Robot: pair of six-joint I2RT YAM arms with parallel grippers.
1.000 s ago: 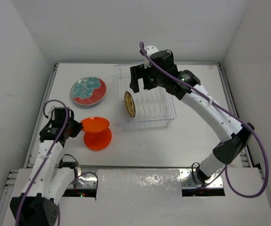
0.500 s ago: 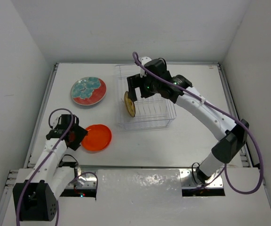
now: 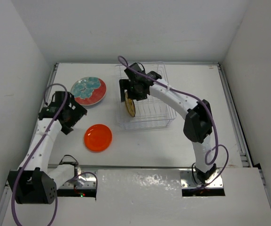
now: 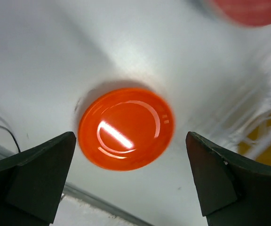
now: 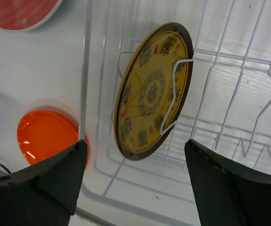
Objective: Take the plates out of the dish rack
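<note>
The worktop (image 3: 149, 146) is being shared by both arms, and free room on its left side is being taken up by plates already laid flat. A carry to that side could be brought into the left arm's path.

The dish rack (image 3: 149, 123) is being reached into at its left end. Being light wire, it is likely to be dragged or tipped if anything in it is pulled sideways rather than straight up.

The red plate with teal blotches (image 3: 88, 91) and the plain orange plate (image 3: 98, 137) are lying on the worktop outside the rack. The orange one is near the rack's front corner, where it could be struck during a low carry.

The yellow patterned plate (image 5: 152, 92) is being kept on edge, tilted, in the rack, with an upright wire divider crossing its face. That wire is the main hazard, since it could be pinched together with the rim, or the plate could be snagged on it.

The right hand (image 5: 135, 143) is being held over this plate, fingers apart and nothing gripped. The left hand (image 4: 130, 139) is being held wide apart and empty above the orange plate.
</note>
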